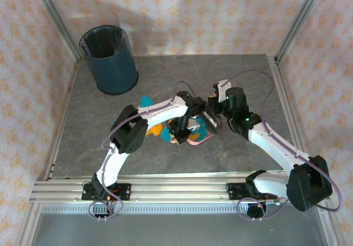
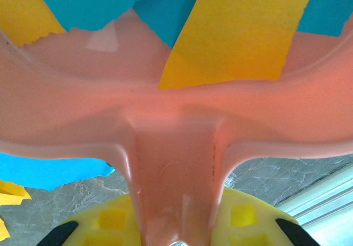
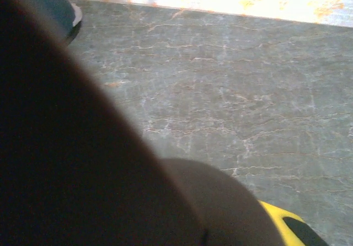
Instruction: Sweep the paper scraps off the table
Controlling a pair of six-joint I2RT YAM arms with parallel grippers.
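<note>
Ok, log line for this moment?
left gripper: shut on dustpan handle | paper scraps: several in dustpan, some on table | right gripper: shut, beside dustpan

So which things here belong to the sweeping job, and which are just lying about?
In the job: paper scraps, the pink dustpan with some lying on it, left gripper shut on its handle, the table; probably the blue bin.
Just there: aluminium rails, patterned walls.

Teal, yellow paper scraps point(image 2: 237, 31) at table point(image 1: 231, 75) centre, some in dustpan point(image 2: 176, 108).
</note>
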